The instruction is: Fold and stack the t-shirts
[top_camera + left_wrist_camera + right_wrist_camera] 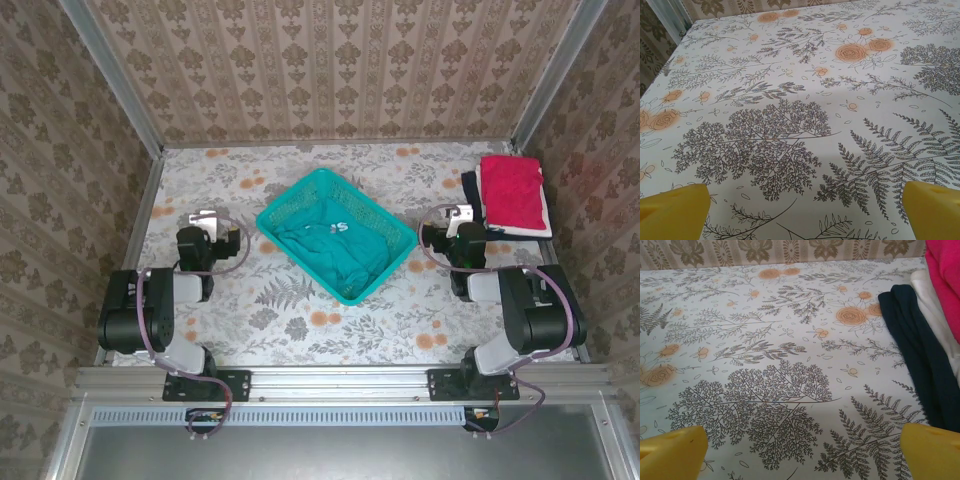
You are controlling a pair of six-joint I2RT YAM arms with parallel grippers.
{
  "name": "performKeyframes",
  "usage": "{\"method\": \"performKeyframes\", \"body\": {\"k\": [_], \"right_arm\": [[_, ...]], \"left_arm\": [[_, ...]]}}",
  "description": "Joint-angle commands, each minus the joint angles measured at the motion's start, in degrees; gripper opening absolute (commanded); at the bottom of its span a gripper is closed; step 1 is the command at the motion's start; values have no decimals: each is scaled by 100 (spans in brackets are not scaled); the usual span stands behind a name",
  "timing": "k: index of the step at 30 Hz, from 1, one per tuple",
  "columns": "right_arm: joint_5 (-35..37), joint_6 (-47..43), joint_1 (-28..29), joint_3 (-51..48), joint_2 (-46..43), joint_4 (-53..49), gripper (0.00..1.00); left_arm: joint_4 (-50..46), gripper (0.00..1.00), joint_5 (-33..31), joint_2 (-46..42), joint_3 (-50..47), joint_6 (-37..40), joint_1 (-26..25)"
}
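The left gripper [203, 218] and right gripper [458, 215] sit released. Between them a crumpled teal-green cloth t-shirt [340, 250] lies in a teal plastic mesh basket [290, 196]; catching the mesh could drag it. Beside the right gripper, 1 folded red t-shirt [512, 190] overlies a dark navy t-shirt [915, 340]

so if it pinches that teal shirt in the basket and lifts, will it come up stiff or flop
Probably floppy: the teal shirt lies crumpled in soft folds, so it should drape and unfurl. It looks light, yet it may snag and tug the mesh basket, which seems light too.
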Motion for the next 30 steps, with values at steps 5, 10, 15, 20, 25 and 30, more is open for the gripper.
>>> {"method": "performKeyframes", "body": {"k": [5, 10, 15, 20, 25, 30], "right_arm": [[85, -68, 32, 92, -8, 92, 100], [86, -68, 32, 92, 1, 93, 100], [75, -68, 33, 98, 3, 92, 100], [76, -68, 32, 98, 2, 84, 100], [31, -83, 26, 84, -147, 4, 100], [-28, -112, 28, 170, -1197, -932, 100]], "left_arm": [[127, 100, -27, -37, 88, -48, 24], [122, 100, -32, -39, 88, -48, 32], [121, 100, -32, -37, 88, -48, 25], [131, 100, -32, -38, 92, -48, 25], [157, 100, -112, -73, 70, -64, 18], [-220, 100, -779, -814, -79, -283, 8]]}}
